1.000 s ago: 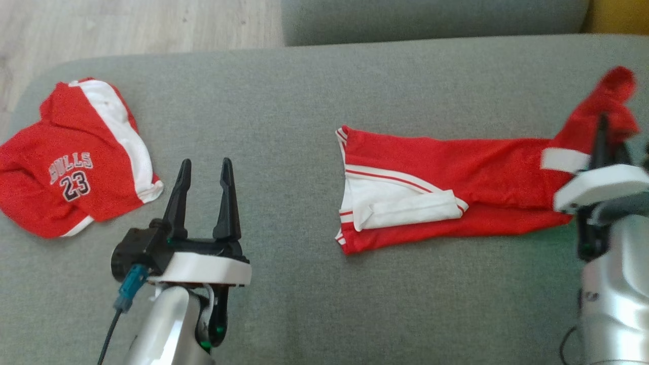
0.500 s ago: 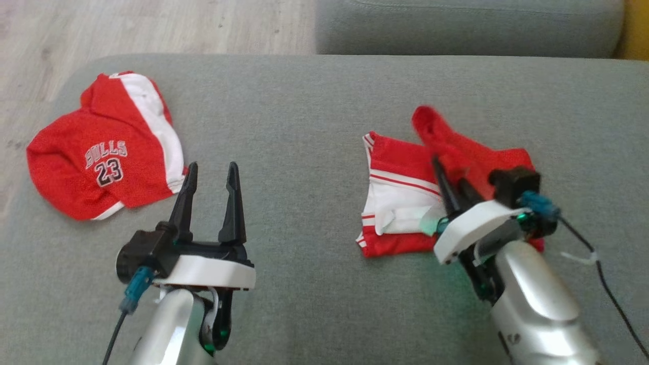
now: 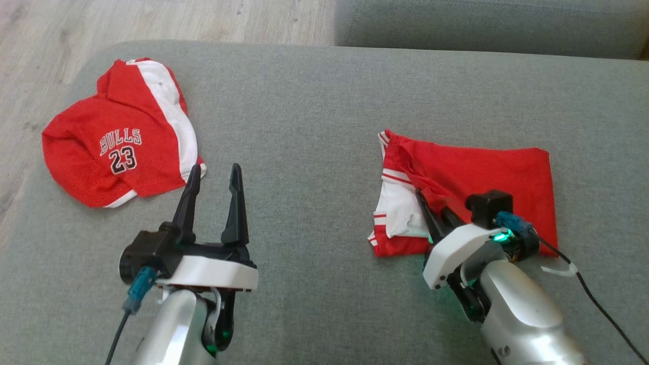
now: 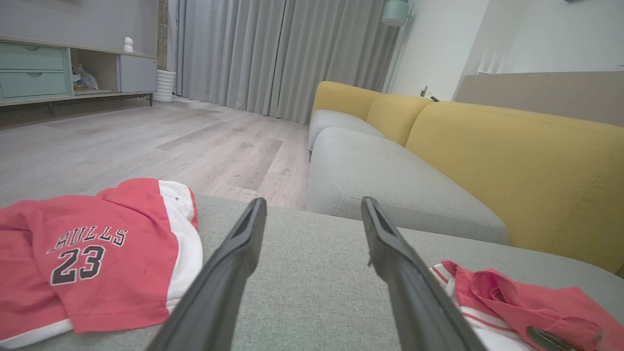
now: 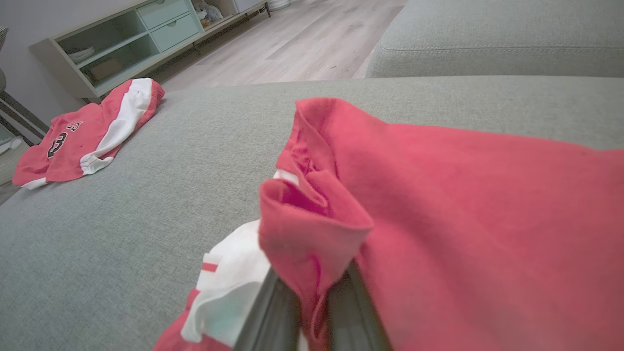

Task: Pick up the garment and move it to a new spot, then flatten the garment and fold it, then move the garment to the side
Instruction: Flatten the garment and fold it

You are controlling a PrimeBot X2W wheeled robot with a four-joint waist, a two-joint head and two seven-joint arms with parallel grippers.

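Clamps narrow, at the right pincer [image 3: 432, 205], on a bunched red edge of the garment [image 3: 487, 172], close to its white-striped end. Gapes wide and holds nothing at the left pincer [image 3: 215, 172], poised over the grey sofa seat [image 3: 304, 116]. Lies folded over on itself, right of the seat's middle, red layer over white panel. Looks light, soft and limp, so likely to sag, wrinkle and slip out of square when dragged; best taken at a hem or corner, through both layers at once. Further out, near the seat's left edge and well apart: a second red piece [image 3: 121, 152] marked BULLS 23, beside the wooden floor [image 3: 152, 20]. No obstacle on the seat between.
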